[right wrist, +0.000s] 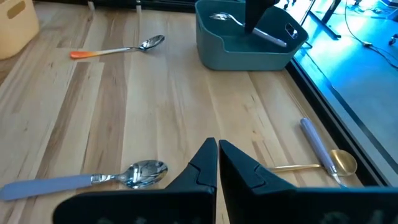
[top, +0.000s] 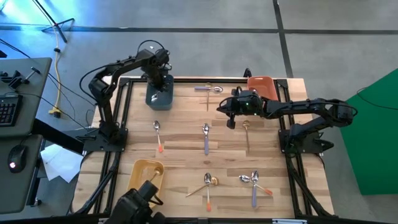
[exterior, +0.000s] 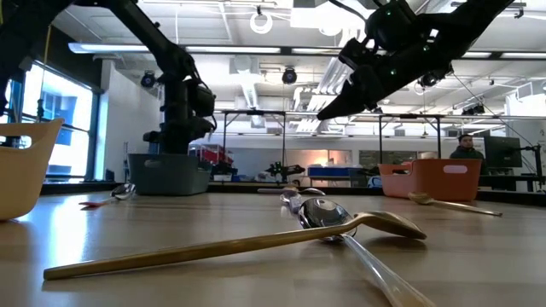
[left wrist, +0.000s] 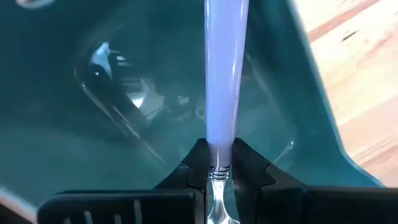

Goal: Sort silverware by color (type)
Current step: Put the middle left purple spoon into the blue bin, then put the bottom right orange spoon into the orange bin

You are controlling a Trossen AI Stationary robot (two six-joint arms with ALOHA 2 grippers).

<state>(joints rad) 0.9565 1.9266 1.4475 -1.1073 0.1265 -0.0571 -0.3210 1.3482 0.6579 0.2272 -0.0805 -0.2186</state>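
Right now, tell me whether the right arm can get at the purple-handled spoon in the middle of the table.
Probably yes. The right gripper, shut and empty, hovers just beside the purple-handled spoon, with bare table around it. The left gripper is away over the teal bin.

Before me lay a light wooden table (top: 180, 146) with a dark metal frame along its edges. A teal bin (top: 159, 95) sat at its far left, seen also as a teal tub (right wrist: 249, 46) with rounded walls. An orange bin (top: 262, 86) stood at the far right edge, a yellow bin (top: 145, 176) at the near left. Beyond the table, a person (exterior: 466, 147) sat among monitors; a keyboard (top: 7, 111) and mouse (top: 15, 160) rested on a side desk.
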